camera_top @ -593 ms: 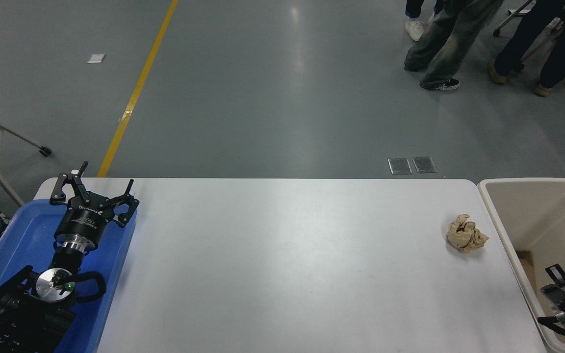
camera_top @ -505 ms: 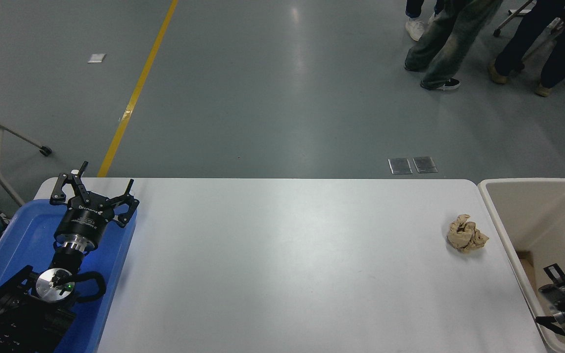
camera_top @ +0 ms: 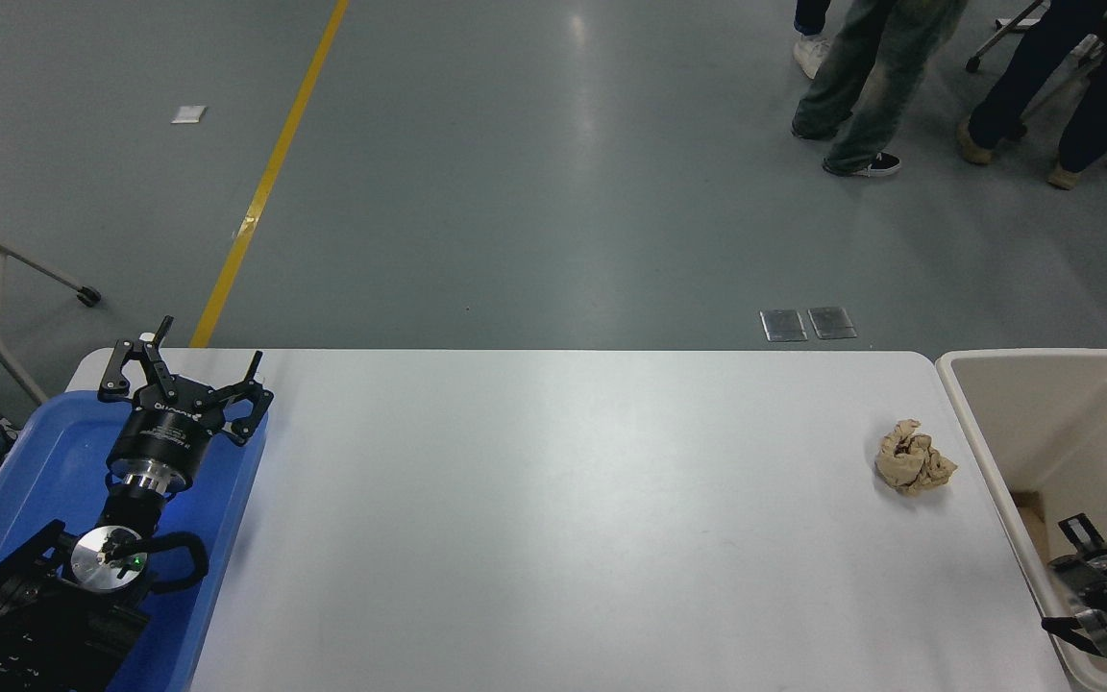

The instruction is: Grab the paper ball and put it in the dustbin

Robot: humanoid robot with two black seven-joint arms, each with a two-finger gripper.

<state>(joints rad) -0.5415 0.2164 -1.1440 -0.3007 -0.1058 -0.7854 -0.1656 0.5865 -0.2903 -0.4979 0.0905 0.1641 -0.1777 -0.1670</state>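
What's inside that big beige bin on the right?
The dustbin holds no paper that shows. The right end effector sits low inside it, beside a brown patch on the floor. The arm covers the near corner.

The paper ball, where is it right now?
In the head view the paper ball lies on the white table near its right end, just left of the dustbin and untouched.

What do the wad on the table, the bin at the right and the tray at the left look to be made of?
The paper ball looks like matte tan-brown paper, going by its sharp, irregular creases. The dustbin seems to be moulded cream plastic: smooth walls, rounded corners, thick rim. The blue tray is probably plastic too, with a slight sheen.
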